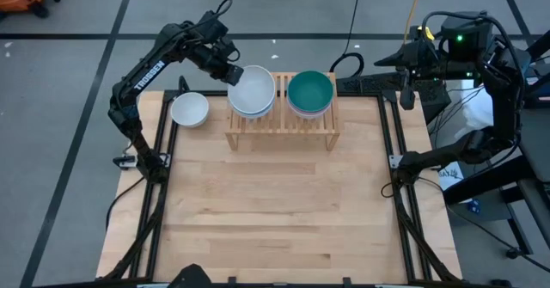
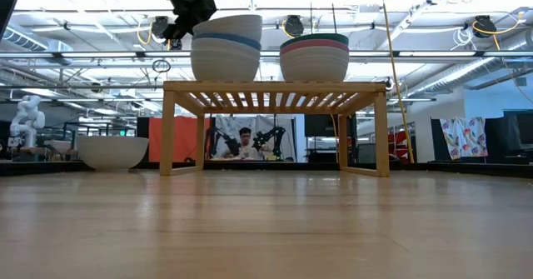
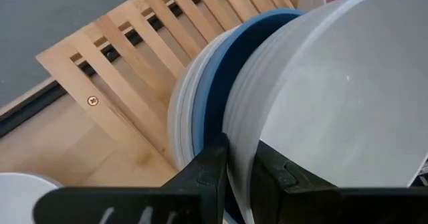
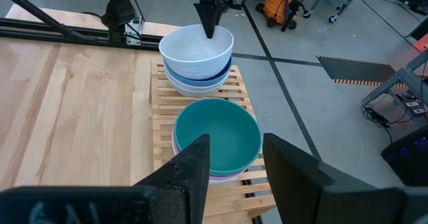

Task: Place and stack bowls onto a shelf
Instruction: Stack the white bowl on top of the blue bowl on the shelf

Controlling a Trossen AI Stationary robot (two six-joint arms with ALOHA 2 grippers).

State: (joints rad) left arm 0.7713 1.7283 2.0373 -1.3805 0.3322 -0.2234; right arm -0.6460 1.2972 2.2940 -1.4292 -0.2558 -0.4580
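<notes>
Dark arms (image 1: 150, 69), white "TROSSEN" lettering

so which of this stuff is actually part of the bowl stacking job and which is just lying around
Part of the job:
- shelf
- left stack, white bowl on top
- right stack, green bowl on top
- lone white bowl on the table
- left gripper, fingers astride the top bowl's rim

Just there:
- right gripper, open, waiting
- yellow cable

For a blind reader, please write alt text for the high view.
The left gripper holds the rim of the top white bowl stacked on the shelf, beside a green-topped stack. One white bowl sits on the table.
</notes>
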